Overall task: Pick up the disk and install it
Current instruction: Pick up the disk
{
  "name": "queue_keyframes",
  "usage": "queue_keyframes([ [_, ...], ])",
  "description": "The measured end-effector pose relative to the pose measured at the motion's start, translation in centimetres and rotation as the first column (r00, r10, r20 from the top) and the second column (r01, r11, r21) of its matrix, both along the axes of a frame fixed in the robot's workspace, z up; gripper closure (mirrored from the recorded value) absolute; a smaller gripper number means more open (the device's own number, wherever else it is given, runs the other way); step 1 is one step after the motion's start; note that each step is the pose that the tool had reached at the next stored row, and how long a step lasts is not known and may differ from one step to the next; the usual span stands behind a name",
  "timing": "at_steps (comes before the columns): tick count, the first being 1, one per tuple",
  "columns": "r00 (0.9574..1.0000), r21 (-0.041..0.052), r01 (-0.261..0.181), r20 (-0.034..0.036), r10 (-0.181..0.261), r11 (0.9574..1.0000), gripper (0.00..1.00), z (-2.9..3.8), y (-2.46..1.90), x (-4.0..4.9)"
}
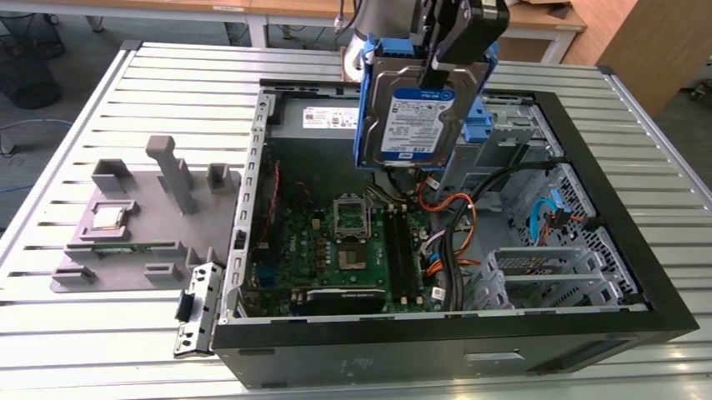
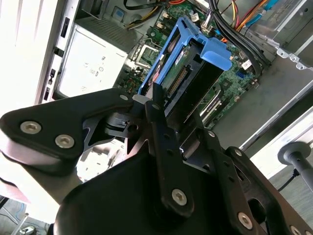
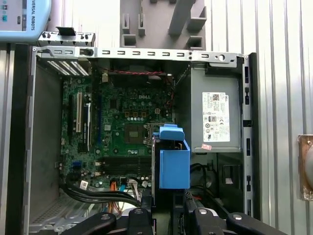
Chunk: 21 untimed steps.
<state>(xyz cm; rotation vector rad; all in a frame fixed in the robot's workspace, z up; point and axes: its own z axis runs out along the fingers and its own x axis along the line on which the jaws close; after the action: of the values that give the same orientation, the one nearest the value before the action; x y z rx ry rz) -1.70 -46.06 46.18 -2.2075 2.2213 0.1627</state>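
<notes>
Item: rectangular silver metal disk (image 1: 409, 117) in its blue plastic bracket.
Location: your black tool (image 1: 454, 46) is clamped on its upper end. The disk hangs below with its long axis upright, over the open black computer case (image 1: 445, 354) on the slatted metal desk (image 1: 100, 342).
Neighbour: grey metal drive cage (image 1: 514, 125), just beside it toward the exterior view's right.

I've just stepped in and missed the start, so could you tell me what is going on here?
The arm's gripper is shut on the disk, holding it on edge in the air above the open computer case, over the motherboard. The disk is picked up but not yet seated in the case.
</notes>
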Motion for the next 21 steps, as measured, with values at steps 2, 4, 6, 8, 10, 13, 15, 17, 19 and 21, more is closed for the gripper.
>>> queue_keyframes([
  [2, 1.0, 0.0001, 0.0, 0.0, 0.0, 1.0, 0.65, -0.01, -0.12, 0.0],
  [4, 1.0, 0.0001, 0.0, 0.0001, 0.0, 1.0, 0.65, 0.0, -0.26, 0.0],
  [6, 1.0, 0.0001, 0.0, 0.0, 0.0, 1.0, 0.65, -0.01, -0.37, 0.0],
  [8, 1.0, 0.0001, 0.0, 0.0001, 0.0, 1.0, 0.65, -0.01, -0.41, 0.0],
  [10, 1.0, 0.0, 0.0, 0.0, 0.0, 1.0, 0.65, -0.01, -0.42, 0.0],
  [13, 1.0, 0.0001, 0.0, 0.0001, 0.0, 1.0, 0.65, -0.01, -0.44, 0.0],
  [15, 1.0, 0.0, 0.0, 0.0, 0.0, 1.0, 0.65, 0.0, -0.47, 0.0],
  [17, 1.0, 0.0001, 0.0, 0.0001, 0.0, 1.0, 0.65, -0.01, -0.49, 0.0],
  [19, 1.0, 0.0001, 0.0, 0.0, 0.0, 1.0, 0.65, -0.01, -0.54, 0.0],
  [21, 1.0, 0.0, 0.0, 0.0, 0.0, 1.0, 0.65, 0.0, -0.6, 0.0],
])
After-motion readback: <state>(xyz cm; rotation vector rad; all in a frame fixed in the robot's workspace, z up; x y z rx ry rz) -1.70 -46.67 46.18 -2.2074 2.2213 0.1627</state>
